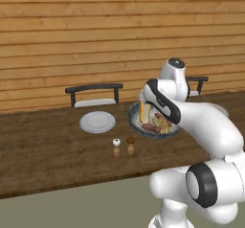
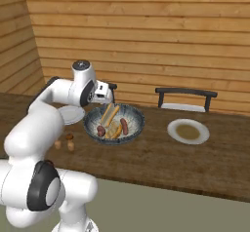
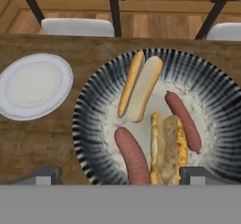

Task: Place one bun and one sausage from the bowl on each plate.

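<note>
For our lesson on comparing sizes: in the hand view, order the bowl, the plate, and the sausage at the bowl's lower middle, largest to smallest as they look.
1. Bowl, widest by far.
2. Plate, clearly narrower.
3. Sausage, smallest, though its near end is cut off.

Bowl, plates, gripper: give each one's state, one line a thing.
bowl: holds two buns and two sausages.
left plate: empty.
right plate: holds something brownish.
gripper: open, above the bowl, holding nothing.
</note>
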You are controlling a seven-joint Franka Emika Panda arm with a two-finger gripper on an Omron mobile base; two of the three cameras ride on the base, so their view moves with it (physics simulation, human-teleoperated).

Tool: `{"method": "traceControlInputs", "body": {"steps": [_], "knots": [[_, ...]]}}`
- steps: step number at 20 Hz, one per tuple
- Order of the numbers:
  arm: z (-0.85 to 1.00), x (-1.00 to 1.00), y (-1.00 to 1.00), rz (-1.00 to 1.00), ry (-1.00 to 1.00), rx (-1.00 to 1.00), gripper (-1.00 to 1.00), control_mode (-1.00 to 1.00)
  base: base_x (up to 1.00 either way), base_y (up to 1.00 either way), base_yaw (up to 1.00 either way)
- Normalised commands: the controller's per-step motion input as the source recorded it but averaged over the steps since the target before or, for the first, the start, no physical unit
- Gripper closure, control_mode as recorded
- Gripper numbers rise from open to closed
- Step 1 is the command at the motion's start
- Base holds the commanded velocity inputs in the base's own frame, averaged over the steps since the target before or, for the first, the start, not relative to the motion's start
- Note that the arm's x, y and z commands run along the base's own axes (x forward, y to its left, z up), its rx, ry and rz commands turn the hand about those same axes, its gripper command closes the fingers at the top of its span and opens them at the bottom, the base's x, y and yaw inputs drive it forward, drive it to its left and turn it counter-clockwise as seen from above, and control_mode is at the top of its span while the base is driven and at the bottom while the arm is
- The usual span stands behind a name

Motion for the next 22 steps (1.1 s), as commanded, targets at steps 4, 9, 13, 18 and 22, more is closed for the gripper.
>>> {"method": "traceControlInputs", "body": {"steps": [4, 9, 13, 18, 22], "knots": [[-0.46, 0.28, 0.00, 0.00, 0.00, 0.00, -1.00, -1.00, 0.00, 0.00, 0.00], [-0.28, 0.22, 0.00, 0.00, 0.00, 0.00, -1.00, -1.00, 0.00, 0.00, 0.00], [-0.16, 0.21, 0.00, 0.00, 0.00, 0.00, -1.00, -1.00, 0.00, 0.00, 0.00], [-0.03, 0.52, 0.00, 0.00, 0.00, 0.00, -1.00, -1.00, 0.00, 0.00, 0.00], [-0.36, 0.46, 0.00, 0.00, 0.00, 0.00, -1.00, -1.00, 0.00, 0.00, 0.00]]}}
